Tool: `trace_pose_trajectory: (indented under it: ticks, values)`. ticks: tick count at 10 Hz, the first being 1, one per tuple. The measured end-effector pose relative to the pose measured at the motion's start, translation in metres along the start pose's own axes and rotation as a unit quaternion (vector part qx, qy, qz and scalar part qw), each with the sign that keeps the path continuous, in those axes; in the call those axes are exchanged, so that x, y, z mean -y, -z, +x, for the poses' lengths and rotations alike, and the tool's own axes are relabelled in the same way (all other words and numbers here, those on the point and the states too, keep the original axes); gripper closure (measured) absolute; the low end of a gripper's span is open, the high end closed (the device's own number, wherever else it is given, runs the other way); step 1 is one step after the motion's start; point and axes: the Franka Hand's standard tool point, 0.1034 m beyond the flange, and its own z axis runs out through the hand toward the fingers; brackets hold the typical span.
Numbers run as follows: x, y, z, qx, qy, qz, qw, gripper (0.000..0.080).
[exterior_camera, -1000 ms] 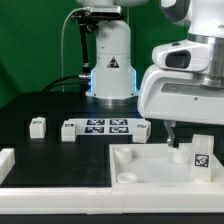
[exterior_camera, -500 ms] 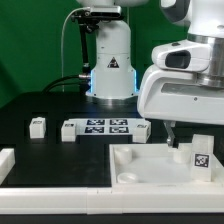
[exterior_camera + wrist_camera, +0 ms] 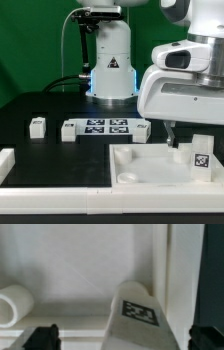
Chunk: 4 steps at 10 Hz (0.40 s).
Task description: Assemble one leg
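A leg, a small white block with a black-and-white marker, stands upright on the large white square panel at the exterior view's right. My gripper is open and hangs low over the panel. In the wrist view the leg stands between the two dark fingertips, with a gap on each side. One dark finger shows in the exterior view, just left of the leg. A round corner socket of the panel shows beside the leg.
The marker board lies mid-table. Small white blocks sit at its left, its right and further left. A white frame runs along the front. The robot base stands behind.
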Motion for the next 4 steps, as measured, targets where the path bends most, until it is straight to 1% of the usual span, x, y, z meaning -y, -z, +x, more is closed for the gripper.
trace_pose_trajectory:
  ticks: [4]
  values:
    - [0.0,0.0,0.0,0.0,0.0,0.0,1.0,0.015]
